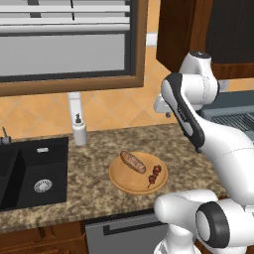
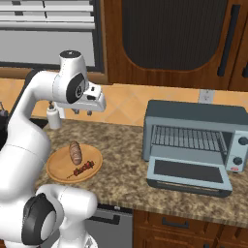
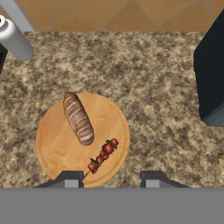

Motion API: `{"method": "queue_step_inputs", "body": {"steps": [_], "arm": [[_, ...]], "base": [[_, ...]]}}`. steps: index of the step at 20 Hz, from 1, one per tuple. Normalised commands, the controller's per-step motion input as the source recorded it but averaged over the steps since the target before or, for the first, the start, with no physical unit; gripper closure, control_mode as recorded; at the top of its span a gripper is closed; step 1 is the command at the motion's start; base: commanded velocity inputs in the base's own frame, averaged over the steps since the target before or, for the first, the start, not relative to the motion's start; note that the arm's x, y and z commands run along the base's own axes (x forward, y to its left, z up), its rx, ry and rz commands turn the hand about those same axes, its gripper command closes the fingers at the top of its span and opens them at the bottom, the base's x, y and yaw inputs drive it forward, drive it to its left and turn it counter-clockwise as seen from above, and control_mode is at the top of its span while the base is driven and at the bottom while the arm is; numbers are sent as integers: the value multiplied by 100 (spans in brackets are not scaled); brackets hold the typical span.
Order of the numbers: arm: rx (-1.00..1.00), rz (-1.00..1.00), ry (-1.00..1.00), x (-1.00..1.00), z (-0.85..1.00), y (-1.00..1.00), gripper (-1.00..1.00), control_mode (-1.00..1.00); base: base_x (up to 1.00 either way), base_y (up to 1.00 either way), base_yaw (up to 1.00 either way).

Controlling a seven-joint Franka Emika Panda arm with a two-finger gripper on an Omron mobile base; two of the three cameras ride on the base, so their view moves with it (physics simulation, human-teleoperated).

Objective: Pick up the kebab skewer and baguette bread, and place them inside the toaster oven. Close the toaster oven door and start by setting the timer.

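I have the gripper [image 2: 83,113] hanging high above the worktop [image 2: 126,145], over the ground between the plate [image 2: 58,167] and the oven [image 2: 193,140]. From the hand view its two fingertips [image 3: 70,179] stand apart with nothing between them, so the jaws are parted and hold nothing.

The bread [image 3: 78,118] lies on the round wooden plate [image 3: 52,148], towards its far side as the hand looks down, and the skewer [image 3: 103,156] lies just beside it on the same plate, nearer the rim. In the left base view I see the bread [image 1: 133,161] and the skewer [image 1: 155,174] apart from each other, both flat on the plate [image 1: 129,181].

The oven stands on the worktop well to the right of the plate. Its door [image 2: 188,175] is dropped open, lying flat in front, and the wire rack [image 2: 188,138] shows inside. Two knobs [image 2: 239,151] sit on its right-hand panel.

A white bottle [image 1: 79,130] stands by the wall behind the plate, and a dark sink [image 1: 30,171] lies to the left.
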Motion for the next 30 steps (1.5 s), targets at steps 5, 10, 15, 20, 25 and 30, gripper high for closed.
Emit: {"method": "queue_step_inputs", "body": {"steps": [5,10,15,20,25,30], "arm": [[0,0,0,0,0,0,-100,100],[0,0,0,0,0,0,-100,100],[0,0,0,0,0,0,-100,100],[0,0,0,0,0,0,-100,100],[0,0,0,0,0,0,-100,100],[0,0,0,0,0,0,-100,100]], "base": [[0,0,0],[0,0,0],[0,-32,0],[0,-46,0],[0,-43,0],[0,-38,0]]}}
